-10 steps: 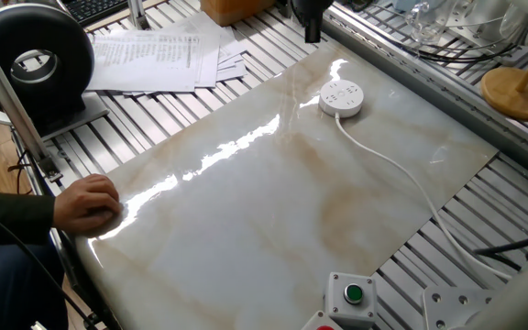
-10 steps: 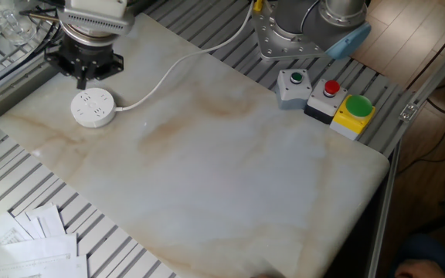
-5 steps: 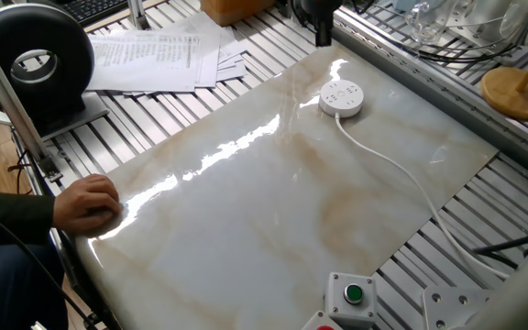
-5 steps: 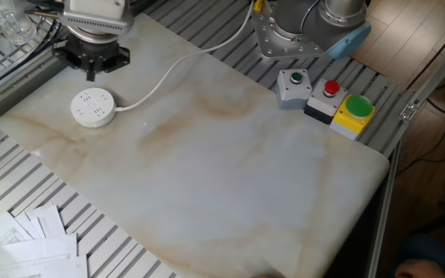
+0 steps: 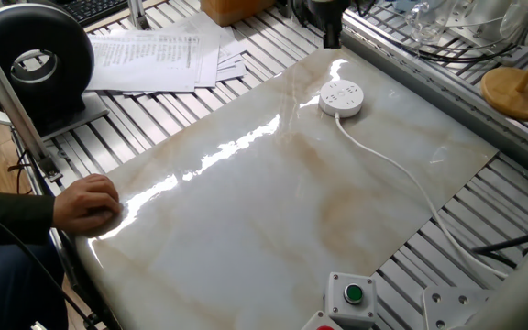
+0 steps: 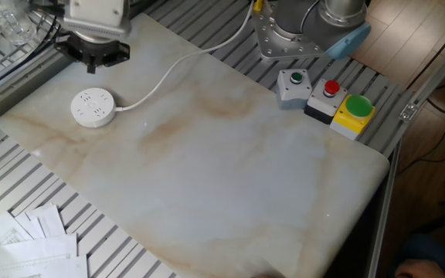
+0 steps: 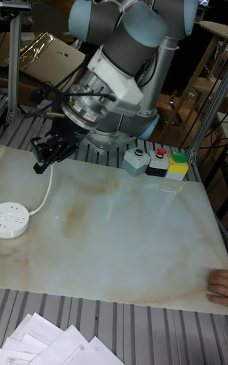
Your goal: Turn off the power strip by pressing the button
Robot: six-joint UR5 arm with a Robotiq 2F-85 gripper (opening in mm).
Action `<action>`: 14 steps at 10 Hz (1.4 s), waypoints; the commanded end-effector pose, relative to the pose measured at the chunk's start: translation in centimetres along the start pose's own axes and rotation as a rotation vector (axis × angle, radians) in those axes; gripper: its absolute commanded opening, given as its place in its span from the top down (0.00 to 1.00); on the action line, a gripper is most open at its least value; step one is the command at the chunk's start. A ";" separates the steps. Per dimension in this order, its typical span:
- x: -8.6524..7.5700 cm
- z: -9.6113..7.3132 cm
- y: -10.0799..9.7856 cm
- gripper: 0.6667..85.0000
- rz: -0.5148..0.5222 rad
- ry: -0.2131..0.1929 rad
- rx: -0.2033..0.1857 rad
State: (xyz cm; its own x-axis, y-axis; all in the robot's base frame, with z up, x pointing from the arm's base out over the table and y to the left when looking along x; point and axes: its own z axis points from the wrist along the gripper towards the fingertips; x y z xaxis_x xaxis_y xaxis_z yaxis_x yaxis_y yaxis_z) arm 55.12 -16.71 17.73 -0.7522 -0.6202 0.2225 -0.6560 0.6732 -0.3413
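While the claw hung clear of the strip, the press was not yet made.
Nearest in the first fixed view, a person's hand rested on the tabletop edge, and a sweep that way could have struck it, though it lay well apart from the work. Closer to the arm's base sat a grey box with a green button, a wrong target if mistaken. Farther on, the cord trailed from the strip near the far corner; a slanted push might have slid the puck or missed its button. The claw's fingers were together.
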 end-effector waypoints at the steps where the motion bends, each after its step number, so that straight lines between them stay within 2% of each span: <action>1: -1.0 4.4 1.2 1.00 0.009 -0.053 0.014; 3: -2.1 7.6 1.1 1.00 -0.008 -0.111 0.036; 4: -1.9 8.4 0.5 1.00 -0.024 -0.108 0.062; 5: -1.5 8.5 -0.1 1.00 -0.040 -0.093 0.075; 6: -1.3 8.1 -0.5 1.00 -0.058 -0.078 0.073; 8: -0.7 5.1 -1.5 1.00 -0.086 -0.025 0.039; 10: 0.5 5.2 -0.3 1.00 -0.102 0.017 -0.008; 11: 0.7 5.2 -0.3 1.00 -0.091 0.025 -0.010; 12: 0.8 5.2 -0.9 1.00 -0.096 0.031 0.014; 14: 0.0 5.2 -0.6 1.00 -0.097 0.000 0.005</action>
State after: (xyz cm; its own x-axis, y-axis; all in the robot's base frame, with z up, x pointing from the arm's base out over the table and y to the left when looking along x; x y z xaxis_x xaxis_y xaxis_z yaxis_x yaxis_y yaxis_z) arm 55.73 -19.54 13.15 -0.6848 -0.6780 0.2673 -0.7259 0.6018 -0.3331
